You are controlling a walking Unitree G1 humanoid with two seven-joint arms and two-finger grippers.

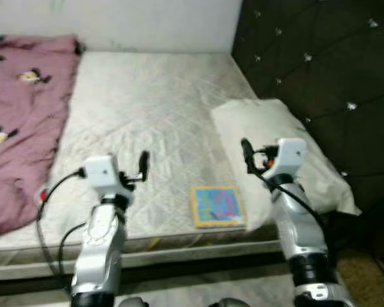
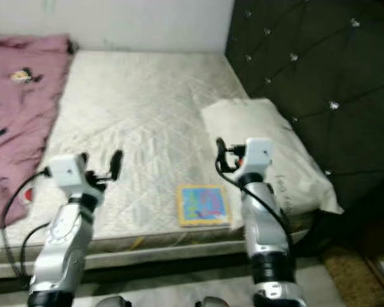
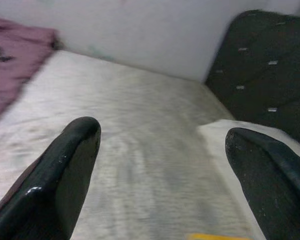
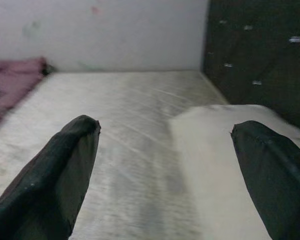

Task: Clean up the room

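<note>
bare mattress (image 1: 147, 109) open, pillow (image 1: 275, 137) right

flat square colourful picture book (image 1: 218, 206) lying face up near front edge of bare quilted white mattress (image 1: 147, 109), just beside white pillow (image 1: 278, 147); crumpled mauve cartoon-print blanket (image 1: 19, 109) on mattress's left side.

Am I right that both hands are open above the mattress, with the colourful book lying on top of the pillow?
Not quite. In the left eye view the book lies flat on the mattress near its front edge, beside the pillow, not on it. The left hand and right hand are open.
</note>
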